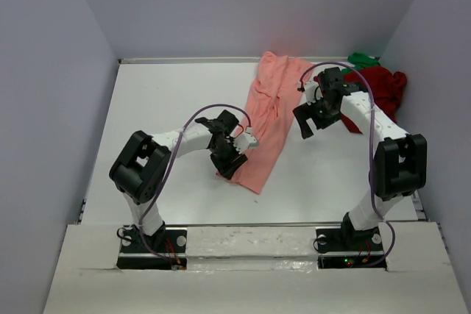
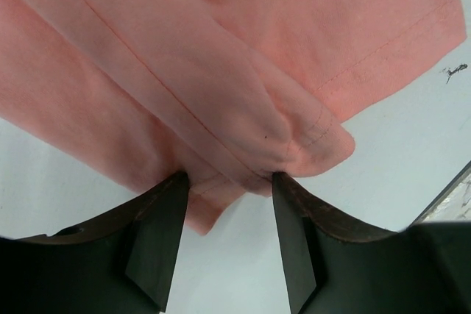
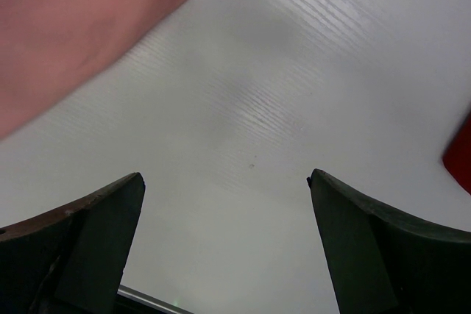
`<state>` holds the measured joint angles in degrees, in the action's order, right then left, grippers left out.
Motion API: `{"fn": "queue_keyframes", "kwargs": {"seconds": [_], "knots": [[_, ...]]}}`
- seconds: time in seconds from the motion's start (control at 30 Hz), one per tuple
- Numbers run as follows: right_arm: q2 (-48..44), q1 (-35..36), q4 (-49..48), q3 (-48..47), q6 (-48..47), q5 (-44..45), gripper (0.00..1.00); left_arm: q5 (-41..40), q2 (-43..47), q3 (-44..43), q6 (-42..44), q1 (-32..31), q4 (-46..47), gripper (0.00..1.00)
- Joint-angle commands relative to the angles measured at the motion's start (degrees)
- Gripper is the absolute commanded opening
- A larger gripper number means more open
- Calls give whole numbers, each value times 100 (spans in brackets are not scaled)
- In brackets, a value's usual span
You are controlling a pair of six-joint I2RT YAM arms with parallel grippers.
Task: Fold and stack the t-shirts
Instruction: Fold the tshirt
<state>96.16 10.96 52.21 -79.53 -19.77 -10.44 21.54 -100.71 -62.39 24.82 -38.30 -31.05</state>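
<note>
The salmon-pink t-shirt (image 1: pixel 266 119) lies stretched out lengthways in the middle of the white table, with folds along it. My left gripper (image 1: pixel 237 154) is at its lower left edge. In the left wrist view the gripper (image 2: pixel 229 178) is open, and its fingertips (image 2: pixel 176 185) touch the doubled-over hem of the pink shirt (image 2: pixel 243 101). My right gripper (image 1: pixel 313 119) hovers just right of the shirt. In the right wrist view it (image 3: pixel 224 178) is open and empty over bare table. The dark red shirt (image 1: pixel 379 86) lies crumpled at the back right, with the green shirt (image 1: pixel 363 59) behind it.
The white table (image 1: pixel 169 93) is boxed in by grey walls (image 1: pixel 51 108) on the left, back and right. In the right wrist view the pink shirt (image 3: pixel 81 27) fills the upper left and a corner of the dark red shirt (image 3: pixel 460 148) shows at the right edge.
</note>
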Motion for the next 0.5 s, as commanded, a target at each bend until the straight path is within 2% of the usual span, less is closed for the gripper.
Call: {"fn": "queue_keyframes", "kwargs": {"seconds": [0.0, 0.13, 0.3, 0.47], "knots": [[-1, 20, 53, -344, -71, -116, 100, 17, -283, -19, 225, -37, -498, 63], [69, 20, 114, -432, -88, -151, 100, -35, -292, -72, 331, -37, -1016, 73], [227, 20, 149, -520, -97, -494, 100, -107, -327, -80, 445, -37, -1403, 73], [815, 20, 150, -765, -115, -723, 100, 52, -458, -325, 611, -37, -1816, 72]]}}
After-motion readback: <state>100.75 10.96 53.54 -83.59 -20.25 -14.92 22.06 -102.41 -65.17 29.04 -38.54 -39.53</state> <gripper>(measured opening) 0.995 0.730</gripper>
